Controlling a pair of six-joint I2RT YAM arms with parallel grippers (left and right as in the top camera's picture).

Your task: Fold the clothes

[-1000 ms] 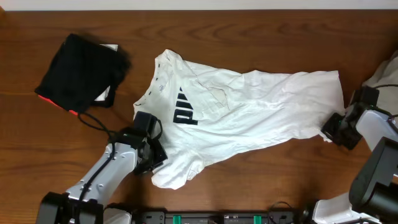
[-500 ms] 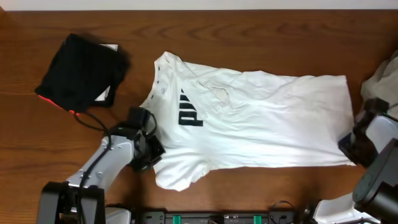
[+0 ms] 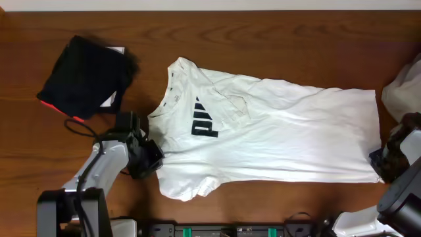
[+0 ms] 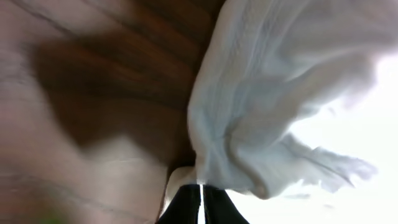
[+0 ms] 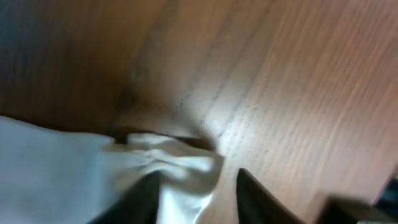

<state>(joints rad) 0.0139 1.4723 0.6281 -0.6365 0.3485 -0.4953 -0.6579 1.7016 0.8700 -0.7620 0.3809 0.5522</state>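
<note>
Here, white T-shirt [image 3: 283,135] flat, left gripper [image 3: 150,157] pinching collar end, right gripper [image 3: 380,161] releasing hem corner.

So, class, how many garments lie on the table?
2 for certain: the white T-shirt spread centrally, the black folded garment at upper left. A pale cloth cut off at the right edge may be a third.

A wooden table [image 3: 276,39] carries the white T-shirt [image 3: 283,138] spread across its middle — a folded black garment [image 3: 85,76] far left, pale cloth [image 3: 404,89] at the right edge.
</note>
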